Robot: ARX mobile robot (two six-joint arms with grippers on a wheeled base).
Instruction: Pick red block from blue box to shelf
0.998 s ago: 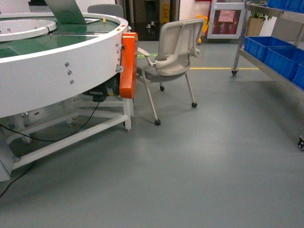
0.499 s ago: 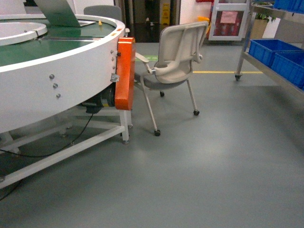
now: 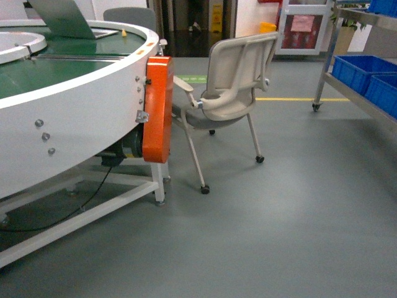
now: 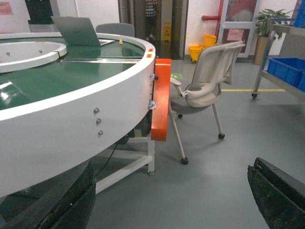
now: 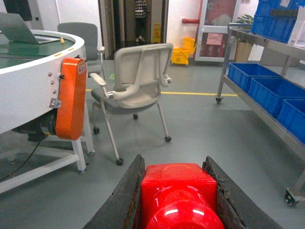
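Note:
The red block (image 5: 178, 191) fills the bottom of the right wrist view, its glossy stud facing the camera. My right gripper (image 5: 174, 167) is shut on it, one dark finger pressed to each side. The left gripper (image 4: 174, 176) is open with only grey floor between its fingers (image 4: 71, 200). The steel shelf (image 3: 356, 94) stands at the right edge of the head view, and it shows as shelf (image 5: 267, 107) in the right wrist view. The blue box is out of view. Neither gripper shows in the head view.
A round white conveyor (image 3: 74, 112) with an orange guard (image 3: 157, 108) fills the left. A beige wheeled chair (image 3: 232, 93) stands beside it. Dark blue crates (image 5: 267, 86) sit on the shelf. Open grey floor (image 3: 279, 236) lies ahead, with a yellow line (image 3: 298, 99) beyond.
The head view has advanced: conveyor and chair look larger and lower, the orange guard has slid left, and the shelf with its crates has slid toward the right edge.

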